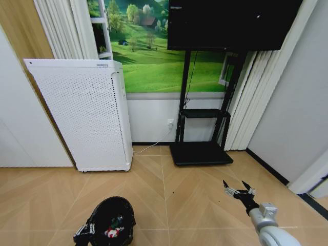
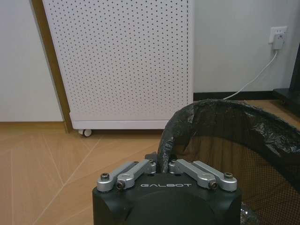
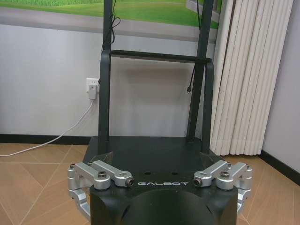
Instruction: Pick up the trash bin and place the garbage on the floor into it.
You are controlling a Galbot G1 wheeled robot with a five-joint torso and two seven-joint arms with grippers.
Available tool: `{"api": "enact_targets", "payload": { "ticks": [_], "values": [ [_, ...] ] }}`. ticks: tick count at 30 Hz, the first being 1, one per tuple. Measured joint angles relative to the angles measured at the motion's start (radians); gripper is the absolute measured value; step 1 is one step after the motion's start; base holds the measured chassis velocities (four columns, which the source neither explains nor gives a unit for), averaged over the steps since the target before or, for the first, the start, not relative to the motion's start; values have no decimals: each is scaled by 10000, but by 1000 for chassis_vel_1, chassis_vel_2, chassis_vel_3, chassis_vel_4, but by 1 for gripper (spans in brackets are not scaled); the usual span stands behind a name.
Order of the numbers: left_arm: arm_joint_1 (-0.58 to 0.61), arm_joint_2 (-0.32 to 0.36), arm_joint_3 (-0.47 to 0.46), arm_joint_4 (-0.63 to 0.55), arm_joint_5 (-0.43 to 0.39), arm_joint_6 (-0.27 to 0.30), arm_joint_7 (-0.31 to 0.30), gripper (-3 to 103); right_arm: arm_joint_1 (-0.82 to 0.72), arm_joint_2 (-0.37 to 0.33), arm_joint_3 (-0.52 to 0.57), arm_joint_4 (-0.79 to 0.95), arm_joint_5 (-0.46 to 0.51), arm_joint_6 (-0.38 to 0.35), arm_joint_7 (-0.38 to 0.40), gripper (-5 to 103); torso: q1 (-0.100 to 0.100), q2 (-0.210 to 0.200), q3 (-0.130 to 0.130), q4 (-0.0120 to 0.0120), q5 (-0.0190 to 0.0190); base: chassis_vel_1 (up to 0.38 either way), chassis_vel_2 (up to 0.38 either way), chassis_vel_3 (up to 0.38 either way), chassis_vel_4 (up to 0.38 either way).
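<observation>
Crinkled glossy black plastic lines the mesh trash bin [image 2: 225, 140] pinched by the left gripper [image 2: 164, 165], whose links are brushed metal. Beyond it, a matt white perforated appliance [image 2: 122, 61] stands on smooth wood-look floor [image 2: 42, 159].

At upper left of the frame you have a tall white perforated appliance on casters [image 1: 84, 115]. Upper right, a black television [image 1: 230, 23] on a black stand [image 1: 201, 151], green meadow mural [image 1: 154, 56] behind.
</observation>
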State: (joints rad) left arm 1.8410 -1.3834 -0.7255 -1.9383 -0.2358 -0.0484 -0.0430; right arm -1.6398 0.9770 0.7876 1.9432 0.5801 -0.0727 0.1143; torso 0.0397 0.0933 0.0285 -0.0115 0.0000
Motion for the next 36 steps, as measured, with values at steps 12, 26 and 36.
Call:
{"api": "enact_targets", "payload": {
  "ticks": [12, 26, 36],
  "values": [
    [-157, 5, -81, 420, -236, -212, 14, 6, 0, 1, 0, 0, 0, 0, 0, 100, 0, 0, 0, 1, 1, 0, 0, 0, 0],
    [-374, -5, 22, 737, -348, -452, 156, 37, 0, 0, 1, 0, 0, 0, 0, 100, -1, 1, 0, 2, 1, 0, 0, 0, 0],
    [-442, 63, -198, 520, -307, -466, 252, 70, 0, 0, 1, 0, 0, 0, 0, 100, 0, 0, 0, 1, -2, 0, 0, 0, 0]
  ]
}}
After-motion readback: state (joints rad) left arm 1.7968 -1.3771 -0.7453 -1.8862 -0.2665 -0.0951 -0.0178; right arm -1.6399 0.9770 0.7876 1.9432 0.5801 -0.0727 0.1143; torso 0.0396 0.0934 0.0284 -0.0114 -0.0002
